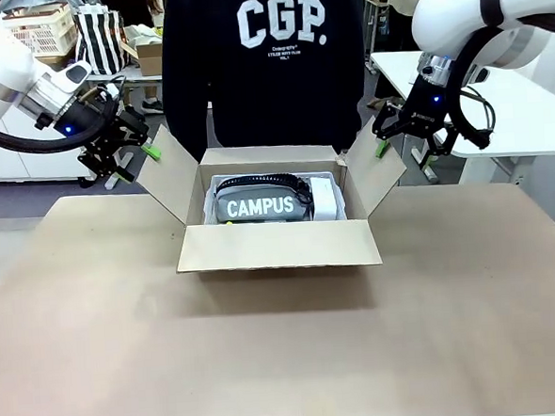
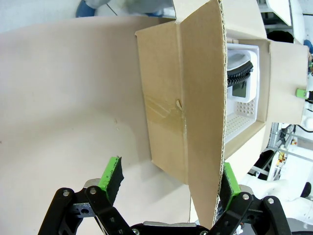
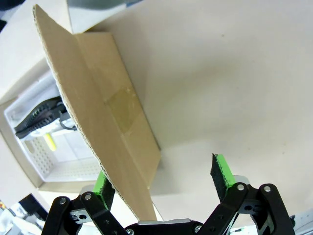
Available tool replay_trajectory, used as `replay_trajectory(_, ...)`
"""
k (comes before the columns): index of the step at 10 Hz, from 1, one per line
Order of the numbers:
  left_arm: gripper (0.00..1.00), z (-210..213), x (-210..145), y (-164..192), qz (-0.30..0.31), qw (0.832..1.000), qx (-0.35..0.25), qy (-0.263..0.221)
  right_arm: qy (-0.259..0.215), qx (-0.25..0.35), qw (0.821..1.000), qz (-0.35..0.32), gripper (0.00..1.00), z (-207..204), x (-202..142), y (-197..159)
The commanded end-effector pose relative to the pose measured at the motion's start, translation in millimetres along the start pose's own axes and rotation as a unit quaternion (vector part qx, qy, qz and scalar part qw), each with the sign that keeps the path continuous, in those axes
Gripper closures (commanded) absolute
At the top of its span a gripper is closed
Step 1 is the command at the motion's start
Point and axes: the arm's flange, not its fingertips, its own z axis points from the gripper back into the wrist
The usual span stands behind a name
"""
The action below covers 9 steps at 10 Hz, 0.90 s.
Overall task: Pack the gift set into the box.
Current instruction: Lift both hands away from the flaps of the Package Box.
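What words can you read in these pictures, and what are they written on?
"CAMPUS": on the grey pouch lying inside the cardboard box.
"CGP.": in big white letters on the person's black sweatshirt.
The small print just under "CGP." is too small to read.
The cardboard box itself has no writing that can be seen.

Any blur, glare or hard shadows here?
Front view: sharp, even light, soft shadow before the box on the table. Left wrist view: no glare, slight wide-angle bowing along the flap. Right wrist view: sharp, faint shadow beside the box wall.
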Motion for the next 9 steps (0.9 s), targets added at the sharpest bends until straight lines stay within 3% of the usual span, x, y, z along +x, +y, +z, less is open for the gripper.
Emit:
replay_trajectory(1,0.00,1.1,-1.4,-2.2,0.007,1.000,0.006,-0.001,-0.005,-0.002,1.000,-0.002,0.00,2.7,-0.1,1.8)
replay_trajectory(7,0.00,1.1,-1.4,-2.2,0.007,1.000,0.006,-0.001,-0.005,-0.002,1.000,-0.002,0.00,2.7,-0.1,1.8)
replay_trajectory(9,0.00,0.0,0.0,0.0,0.000,1.000,0.000,0.000,0.015,0.019,0.999,0.023,0.00,7.5,-7.3,3.6)
